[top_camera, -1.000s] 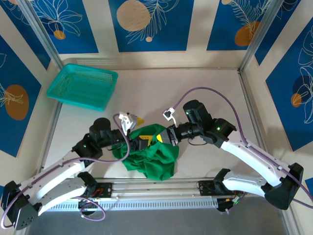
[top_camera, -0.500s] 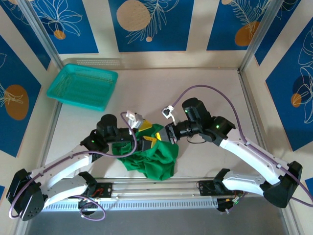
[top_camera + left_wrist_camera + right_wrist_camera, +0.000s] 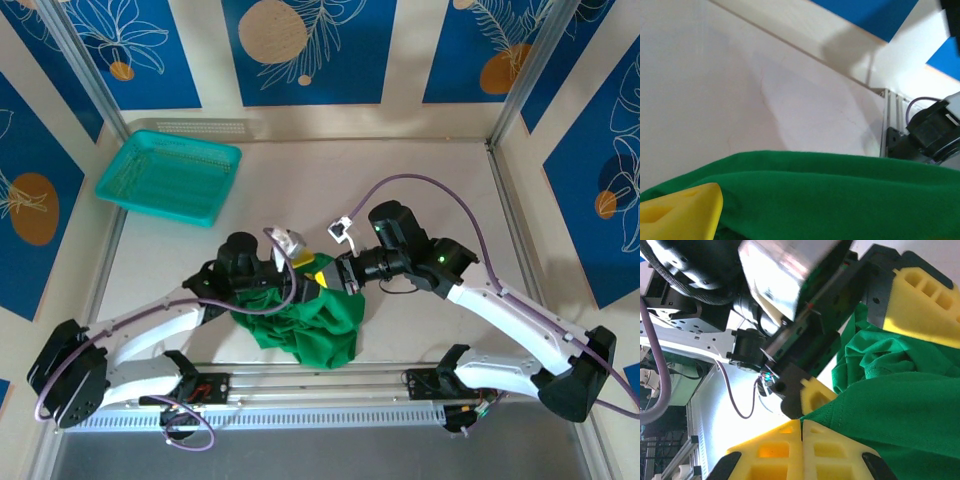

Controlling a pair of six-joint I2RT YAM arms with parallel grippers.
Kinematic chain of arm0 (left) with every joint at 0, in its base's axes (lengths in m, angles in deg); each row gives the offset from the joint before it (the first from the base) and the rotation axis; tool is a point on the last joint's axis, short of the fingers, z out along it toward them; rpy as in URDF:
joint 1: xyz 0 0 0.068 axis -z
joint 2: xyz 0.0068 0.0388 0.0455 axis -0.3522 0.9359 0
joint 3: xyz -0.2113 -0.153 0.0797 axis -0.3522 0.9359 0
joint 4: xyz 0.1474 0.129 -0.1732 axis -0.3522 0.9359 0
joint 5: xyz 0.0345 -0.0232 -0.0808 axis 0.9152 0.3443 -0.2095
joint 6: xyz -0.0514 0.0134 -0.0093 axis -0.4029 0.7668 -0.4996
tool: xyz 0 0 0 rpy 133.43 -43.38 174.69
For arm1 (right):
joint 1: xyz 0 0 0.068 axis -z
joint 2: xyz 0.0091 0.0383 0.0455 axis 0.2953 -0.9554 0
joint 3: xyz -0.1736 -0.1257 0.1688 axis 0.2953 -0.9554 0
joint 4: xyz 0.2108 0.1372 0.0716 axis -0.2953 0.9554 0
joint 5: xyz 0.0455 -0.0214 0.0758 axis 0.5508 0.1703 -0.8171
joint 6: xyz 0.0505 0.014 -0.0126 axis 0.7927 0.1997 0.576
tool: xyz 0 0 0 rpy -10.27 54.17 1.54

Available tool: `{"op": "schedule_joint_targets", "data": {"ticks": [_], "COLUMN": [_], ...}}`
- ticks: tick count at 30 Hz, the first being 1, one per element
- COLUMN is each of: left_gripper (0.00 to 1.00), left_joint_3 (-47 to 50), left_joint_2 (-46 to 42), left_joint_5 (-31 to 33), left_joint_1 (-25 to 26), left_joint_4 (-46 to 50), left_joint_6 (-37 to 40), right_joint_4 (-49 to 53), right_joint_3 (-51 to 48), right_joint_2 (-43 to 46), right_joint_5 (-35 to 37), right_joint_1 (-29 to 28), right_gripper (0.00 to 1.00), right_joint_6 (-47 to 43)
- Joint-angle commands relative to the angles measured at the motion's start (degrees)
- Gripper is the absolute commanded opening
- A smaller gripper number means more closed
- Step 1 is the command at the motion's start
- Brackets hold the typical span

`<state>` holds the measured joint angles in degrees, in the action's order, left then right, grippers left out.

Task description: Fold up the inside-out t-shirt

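T-shirt (image 3: 312, 325) lies bunched, right claw (image 3: 801, 425) apparently pinching its edge.

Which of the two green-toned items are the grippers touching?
The bright green t-shirt, crumpled near the front edge; the teal basket sits apart, far left.

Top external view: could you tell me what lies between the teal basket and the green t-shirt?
Bare table, then the left arm's wrist against the t-shirt, in that view.

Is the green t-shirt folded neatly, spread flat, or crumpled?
Crumpled. The t-shirt lies in a wrinkled, bunched heap, with no flat layers or straight folded edges.
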<state>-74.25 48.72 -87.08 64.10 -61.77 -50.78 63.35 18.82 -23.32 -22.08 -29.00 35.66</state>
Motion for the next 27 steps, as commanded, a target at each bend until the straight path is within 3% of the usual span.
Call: {"op": "schedule_joint_targets", "data": {"ticks": [1,7,10,20,25,27], "left_gripper": [0.84,0.79,0.79,0.79,0.79,0.79], "left_joint_3": [-2.2,-0.3,0.5,3.5,6.0,7.2], "left_joint_2": [2.5,4.6,4.4,0.7,-4.9,-7.1], "left_joint_5": [4.7,15.2,21.0,30.2,29.9,26.3], "left_joint_1": [1.4,1.8,1.6,-0.5,-0.8,-0.8], "left_joint_4": [-0.3,4.8,10.0,18.9,21.1,20.9], "left_joint_6": [0.3,-3.3,-3.5,-3.3,-2.8,-2.3], "right_joint_4": [0.4,4.5,3.1,0.5,1.8,1.7], "right_joint_3": [1.4,1.5,-1.0,-5.9,-6.6,-7.2], "right_joint_2": [1.2,5.8,9.9,18.2,19.3,19.3], "right_joint_5": [1.4,23.0,30.3,31.3,28.9,27.4], "right_joint_1": [-0.4,-0.9,-0.9,1.7,3.1,3.6], "right_gripper": [0.00,0.00,0.00,0.00,0.00,0.00], "right_joint_6": [0.3,0.2,0.4,-1.2,-2.2,-2.5]}}
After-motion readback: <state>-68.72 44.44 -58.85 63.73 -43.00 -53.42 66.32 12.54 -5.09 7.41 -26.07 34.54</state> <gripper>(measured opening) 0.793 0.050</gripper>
